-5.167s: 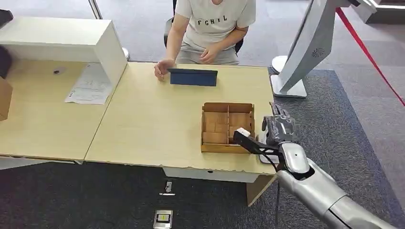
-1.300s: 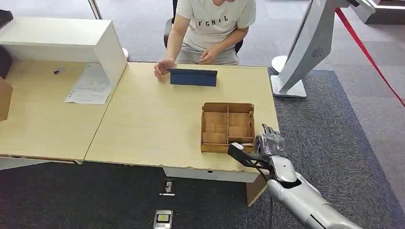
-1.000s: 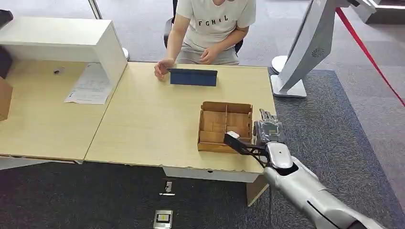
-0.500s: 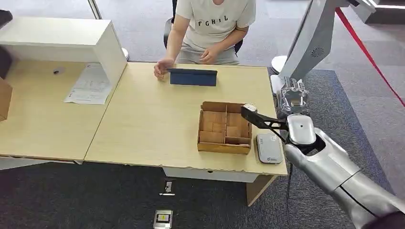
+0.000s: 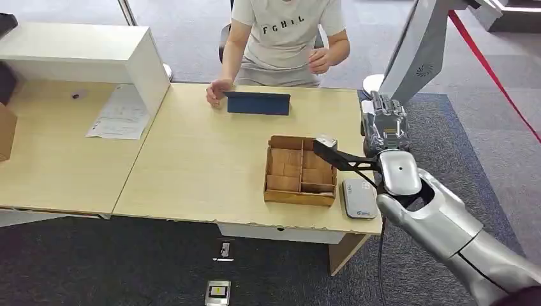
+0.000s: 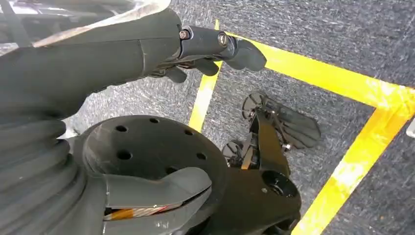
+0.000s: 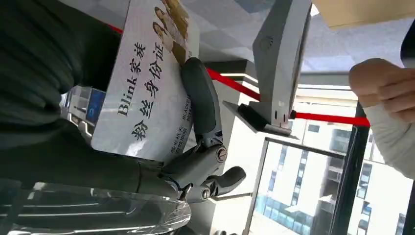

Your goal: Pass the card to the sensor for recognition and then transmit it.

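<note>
right hand (image 5: 385, 124): raised past the table's (image 5: 210, 166) far right edge, gripping the card (image 7: 147, 83) between thumb and fingers (image 7: 200, 105)
card: white, printed, flat against the palm
sensor (image 5: 358, 198): grey pad on the table just beside the wooden divider box (image 5: 301, 169)
left hand (image 6: 210, 46): hanging over the floor, fingers open, holding nothing
person (image 5: 287, 32): seated at the far side, one hand lifted

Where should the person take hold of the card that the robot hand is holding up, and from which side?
Probably the free edge of the card, away from the right robot hand. In the right wrist view, fingers cross its printed face near one end, leaving the rest bare. The person's hand could pinch that end from the person's side.
</note>
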`<state>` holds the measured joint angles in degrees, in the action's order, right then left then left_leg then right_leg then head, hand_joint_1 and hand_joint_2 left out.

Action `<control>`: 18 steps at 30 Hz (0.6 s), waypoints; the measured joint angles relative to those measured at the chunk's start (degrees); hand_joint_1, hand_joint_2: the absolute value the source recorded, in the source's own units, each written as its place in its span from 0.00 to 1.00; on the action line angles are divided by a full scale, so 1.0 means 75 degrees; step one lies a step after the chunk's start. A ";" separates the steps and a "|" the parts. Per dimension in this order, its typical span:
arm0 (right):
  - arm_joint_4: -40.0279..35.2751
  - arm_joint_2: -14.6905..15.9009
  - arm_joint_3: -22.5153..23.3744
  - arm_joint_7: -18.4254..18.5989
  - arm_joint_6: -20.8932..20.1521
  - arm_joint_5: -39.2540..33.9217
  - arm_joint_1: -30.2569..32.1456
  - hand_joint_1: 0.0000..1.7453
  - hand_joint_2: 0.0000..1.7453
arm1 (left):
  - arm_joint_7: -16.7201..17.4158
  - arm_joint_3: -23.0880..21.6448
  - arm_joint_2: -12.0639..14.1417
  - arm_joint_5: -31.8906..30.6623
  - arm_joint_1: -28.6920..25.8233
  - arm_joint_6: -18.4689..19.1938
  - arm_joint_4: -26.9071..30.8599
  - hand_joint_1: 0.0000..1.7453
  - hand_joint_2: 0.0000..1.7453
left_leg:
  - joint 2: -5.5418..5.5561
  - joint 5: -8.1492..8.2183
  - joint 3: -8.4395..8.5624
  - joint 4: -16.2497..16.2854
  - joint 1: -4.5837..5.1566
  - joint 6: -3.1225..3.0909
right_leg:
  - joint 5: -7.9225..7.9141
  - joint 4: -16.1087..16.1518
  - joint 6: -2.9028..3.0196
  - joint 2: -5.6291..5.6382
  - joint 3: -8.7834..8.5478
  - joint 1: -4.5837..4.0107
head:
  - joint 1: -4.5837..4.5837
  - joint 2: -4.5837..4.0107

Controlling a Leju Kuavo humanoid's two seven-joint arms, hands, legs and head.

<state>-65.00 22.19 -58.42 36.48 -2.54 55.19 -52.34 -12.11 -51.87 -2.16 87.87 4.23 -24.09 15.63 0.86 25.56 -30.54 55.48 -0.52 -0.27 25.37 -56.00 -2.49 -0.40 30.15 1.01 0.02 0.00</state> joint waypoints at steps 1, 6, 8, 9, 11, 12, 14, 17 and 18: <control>-0.0003 -0.0021 0.0000 0.0000 0.0018 0.0003 0.0004 1.00 1.00 | 0.0033 -0.0021 0.0012 -0.0021 0.0007 0.0018 -0.0006 0.00 1.00 | 0.0000 0.0000 0.0000 0.0000 0.0000 0.0000 | 0.0000 0.0000 0.0000 0.0000 0.0000 0.0000 | -0.0003 -0.0003; -0.0114 -0.0047 0.0009 0.0149 0.0006 0.0070 0.0019 1.00 1.00 | 0.0140 -0.0154 0.0079 -0.0126 0.0028 0.0099 -0.0029 0.00 1.00 | 0.0001 0.0000 0.0001 0.0001 0.0000 0.0000 | 0.0000 0.0001 0.0000 0.0000 0.0002 0.0001 | 0.0000 0.0000; -0.0152 -0.0027 0.0017 0.0236 -0.0035 0.0070 0.0021 1.00 1.00 | 0.0138 -0.0169 0.0090 -0.0140 0.0029 0.0152 -0.0032 0.00 1.00 | -0.0001 0.0000 0.0000 0.0001 0.0001 0.0000 | 0.0000 0.0002 0.0000 0.0000 0.0003 0.0001 | 0.0000 0.0000; -0.0166 -0.0006 0.0029 0.0280 -0.0032 0.0053 0.0025 1.00 1.00 | 0.0135 -0.0187 0.0096 -0.0149 0.0033 0.0175 -0.0032 0.00 1.00 | -0.0001 0.0000 0.0001 0.0001 0.0001 0.0000 | 0.0000 0.0002 0.0000 0.0000 0.0003 0.0001 | -0.0003 0.0000; -0.0218 0.0043 0.0084 0.0387 -0.0072 0.0023 0.0052 1.00 1.00 | 0.0100 -0.0222 0.0114 -0.0158 0.0039 0.0257 -0.0035 0.00 1.00 | 0.0001 0.0000 0.0001 0.0001 0.0001 0.0000 | 0.0000 0.0003 0.0000 0.0000 0.0003 0.0001 | -0.0003 0.0000; -0.0227 0.0090 0.0093 0.0411 -0.0078 0.0021 0.0063 1.00 1.00 | 0.0088 -0.0236 0.0120 -0.0158 0.0041 0.0277 -0.0038 0.00 1.00 | 0.0001 0.0000 0.0000 0.0001 0.0001 0.0000 | 0.0000 0.0003 0.0000 0.0000 0.0002 0.0001 | -0.0003 0.0000; -0.0233 0.0160 0.0122 0.0428 -0.0041 -0.0006 0.0114 1.00 1.00 | 0.0068 -0.0280 0.0128 -0.0155 0.0045 0.0324 -0.0049 0.00 1.00 | 0.0000 0.0000 0.0000 0.0001 0.0001 0.0000 | 0.0000 0.0003 0.0000 0.0000 0.0002 0.0001 | 0.0000 0.0000; -0.0233 0.0227 0.0222 0.0431 -0.0014 -0.0009 0.0190 1.00 1.00 | 0.0056 -0.0329 0.0140 -0.0146 0.0057 0.0338 -0.0067 0.00 1.00 | -0.0001 0.0000 0.0000 0.0001 0.0001 0.0000 | 0.0000 0.0002 0.0000 0.0000 0.0002 0.0001 | -0.0003 0.0000; -0.0233 0.0236 0.0230 0.0431 -0.0011 -0.0009 0.0191 1.00 1.00 | 0.0056 -0.0335 0.0140 -0.0146 0.0060 0.0338 -0.0070 0.00 1.00 | -0.0001 0.0000 0.0001 0.0001 0.0001 0.0000 | 0.0000 0.0002 0.0000 0.0000 0.0003 0.0001 | -0.0003 0.0000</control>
<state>-66.75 23.96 -56.70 39.71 -2.62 55.12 -50.91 -11.69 -54.38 -1.11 86.77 4.68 -21.55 15.10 0.85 25.56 -30.53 55.49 -0.51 -0.27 25.37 -55.99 -2.49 -0.39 30.17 1.02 0.00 0.00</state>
